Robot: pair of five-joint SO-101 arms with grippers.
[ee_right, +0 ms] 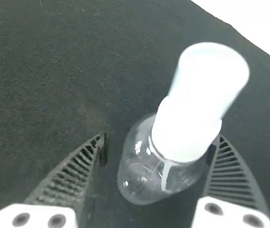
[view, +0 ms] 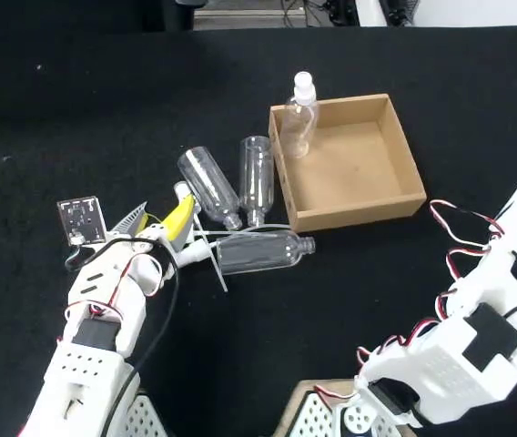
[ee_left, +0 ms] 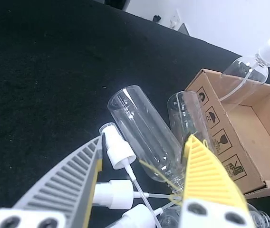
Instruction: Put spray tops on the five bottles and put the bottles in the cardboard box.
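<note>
My left gripper (view: 160, 217) stands open over several loose white spray tops (ee_left: 118, 148) with thin tubes, beside three bare clear bottles lying on the black table (view: 208, 187) (view: 256, 177) (view: 263, 250). Two of these bottles (ee_left: 147, 133) (ee_left: 189, 118) lie just past its grey and yellow fingers. A capped bottle (view: 299, 118) leans in the far left corner of the cardboard box (view: 354, 214). My right gripper (ee_right: 159, 141) is open around another capped bottle (ee_right: 144, 175), its white top (ee_right: 201, 95) close to the camera. The right arm (view: 477, 337) is folded at the near right.
The box (ee_left: 220, 142) lies right of the bottles, open side up, its floor mostly bare. Black cloth covers the table (view: 76, 109), with open room at the far left and between the two arms.
</note>
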